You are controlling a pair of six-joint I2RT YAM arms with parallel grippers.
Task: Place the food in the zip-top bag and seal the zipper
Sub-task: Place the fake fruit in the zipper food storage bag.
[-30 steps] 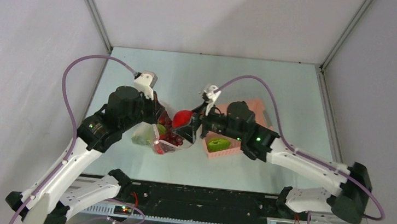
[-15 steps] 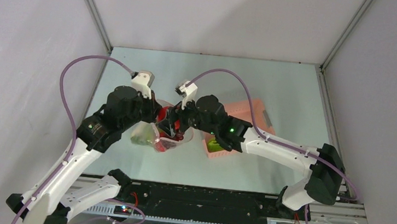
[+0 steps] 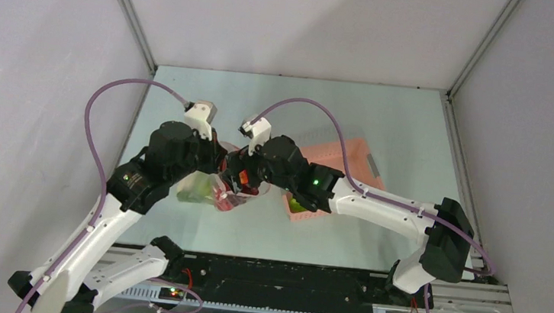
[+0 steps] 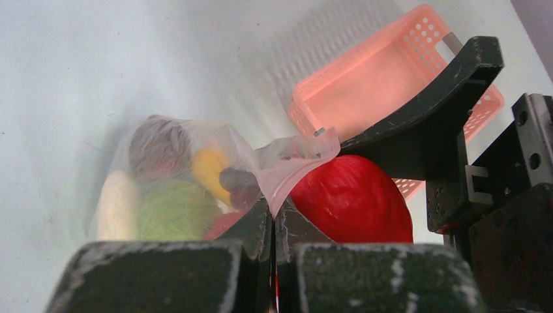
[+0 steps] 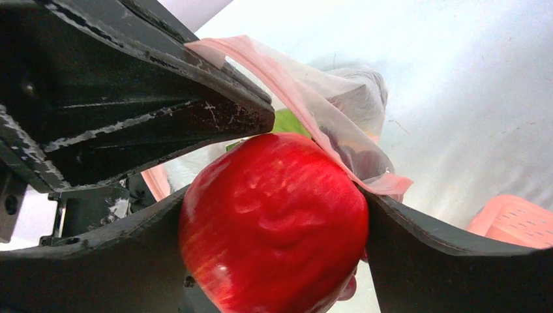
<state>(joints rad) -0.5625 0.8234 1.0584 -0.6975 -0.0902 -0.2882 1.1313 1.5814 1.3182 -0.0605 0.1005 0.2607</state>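
Pale desk (image 3: pixel 385 121) between grey walls (image 3: pixel 37 64): left end effector (image 4: pixel 274 218) clamps tight on the mouth edge of the clear bag (image 4: pixel 163 176); right end effector (image 5: pixel 277 195) grips the red apple (image 5: pixel 274 228) at that mouth.

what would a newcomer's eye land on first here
The shiny red apple, filling the gap between the right gripper's fingers at the mouth of the clear bag. Next, that bag, stuffed with food, its mouth edge pinched by the shut left gripper, and the pink basket behind.
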